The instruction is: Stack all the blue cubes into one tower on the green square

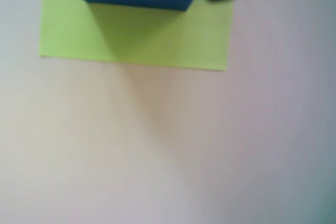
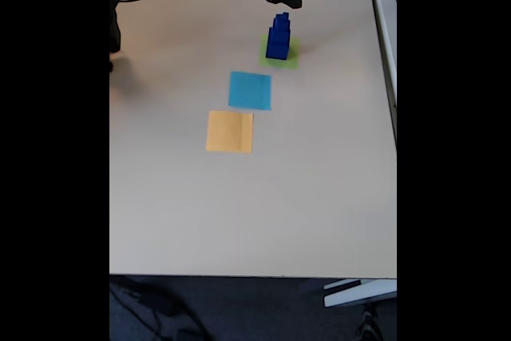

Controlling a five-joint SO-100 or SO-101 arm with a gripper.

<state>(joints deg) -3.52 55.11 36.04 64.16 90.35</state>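
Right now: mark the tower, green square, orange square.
tower (image 2: 278, 37), fixed view, middle of the column
green square (image 1: 157, 40), wrist view, bare front part
orange square (image 2: 230, 132), fixed view, centre

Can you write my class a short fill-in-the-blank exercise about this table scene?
1. The blue tower stands on the ____ square.
2. The paper square nearest the tower is light ____.
3. The square farthest from the tower is ____.

Missing words: green; blue; orange

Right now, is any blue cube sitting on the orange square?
No. In the fixed view the orange square lies bare, and the blue cubes stand stacked on the green square.
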